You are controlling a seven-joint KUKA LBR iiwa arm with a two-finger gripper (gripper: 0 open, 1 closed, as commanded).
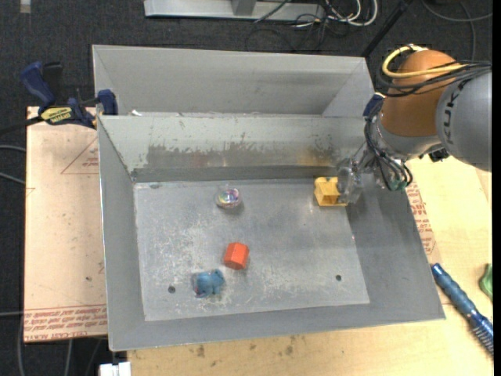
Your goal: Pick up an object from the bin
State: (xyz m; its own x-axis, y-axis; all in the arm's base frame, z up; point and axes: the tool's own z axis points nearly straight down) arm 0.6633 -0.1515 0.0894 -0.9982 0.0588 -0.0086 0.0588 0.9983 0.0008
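bin floor [305, 272]: blue lump [208, 283] at 7 o'clock, nr front edge. orange-red block [236, 254] just off ctr, at 1 o'clock of the lump. small shiny round thing [228, 199] at 11. yellow block [326, 192] at 2, nr back wall; gripper [349, 186] right against its 3 o'clock side. grip apart or closed: can't tell.

Red block [236, 254], tilted, left of centre. Blue crumpled lump [207, 283] just below and left of it, near but not touching. Small shiny round piece [228, 199], pinkish-white, well above the block, alone. Lower right, outside: blue pen [462, 304] lying diagonal. Top: tangled cables [344, 2] on dark carpet [47, 22], beside a grey metal base [235, 5].
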